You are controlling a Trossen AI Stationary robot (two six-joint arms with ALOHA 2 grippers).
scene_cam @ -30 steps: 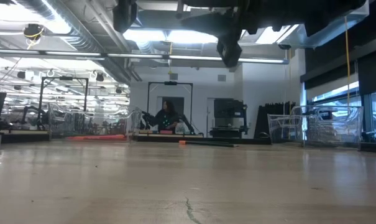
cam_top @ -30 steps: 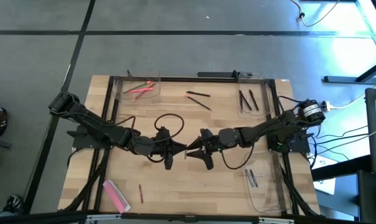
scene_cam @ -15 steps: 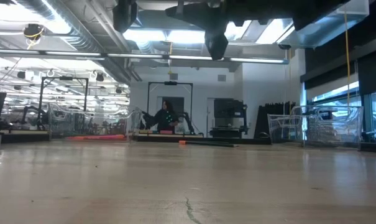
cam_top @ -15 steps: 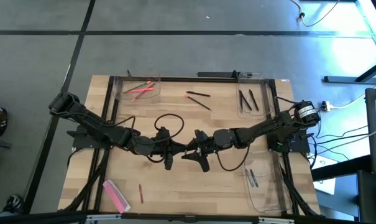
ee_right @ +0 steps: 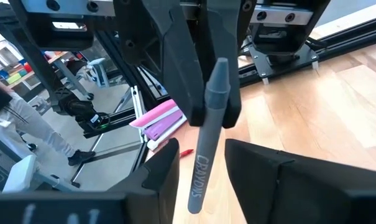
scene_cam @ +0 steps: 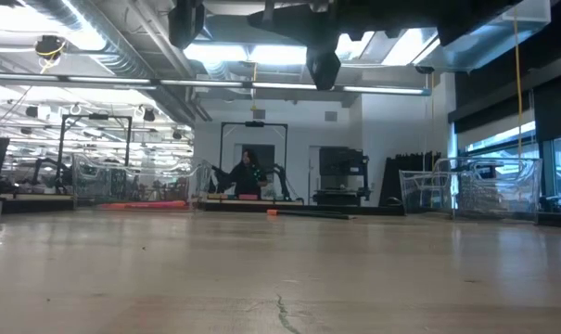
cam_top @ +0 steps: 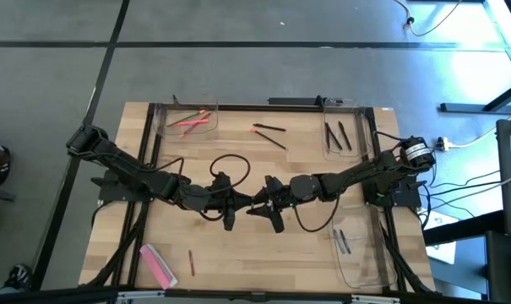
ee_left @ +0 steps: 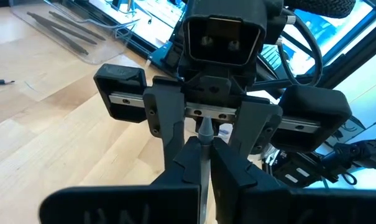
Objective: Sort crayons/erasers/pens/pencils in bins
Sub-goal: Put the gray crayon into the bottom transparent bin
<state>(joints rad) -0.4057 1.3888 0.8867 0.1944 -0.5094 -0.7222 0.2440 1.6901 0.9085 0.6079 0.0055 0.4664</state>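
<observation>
My two grippers meet nose to nose above the table's middle, the left gripper (cam_top: 244, 203) from the left and the right gripper (cam_top: 264, 205) from the right. My left gripper (ee_left: 203, 177) is shut on a grey crayon (ee_right: 207, 124) printed CRAYONS. The crayon's free end (ee_left: 203, 132) reaches between the fingers of my open right gripper (ee_right: 203, 180). Those fingers stand on either side of it with gaps showing. A clear bin (cam_top: 187, 122) at the far left holds pink-red crayons, one (cam_top: 339, 135) at the far right holds black pens, and one (cam_top: 356, 249) at the near right holds thin dark sticks. My left gripper pinches the crayon near one end (ee_left: 202, 157) between its two fingers. The fingers come level from the table's left and lie across the crayon. The crayon stands roughly upright at the fingertips, its pointed end up and its long free end down, lifted clear of the table.
Two thin sticks (cam_top: 269, 129) (cam_top: 272, 140), one orange-tipped, lie at the far middle. A dark red pencil (cam_top: 191, 262) and a wide flat pink bar (cam_top: 156, 263) lie at the near left. A black cable loop (cam_top: 230, 165) hangs by the left arm.
My right gripper has gone toward the table's left, up to my left gripper, and its fingers now stand around the crayon's free end. It has kept still for the last half second. My left gripper has held the crayon in place.
</observation>
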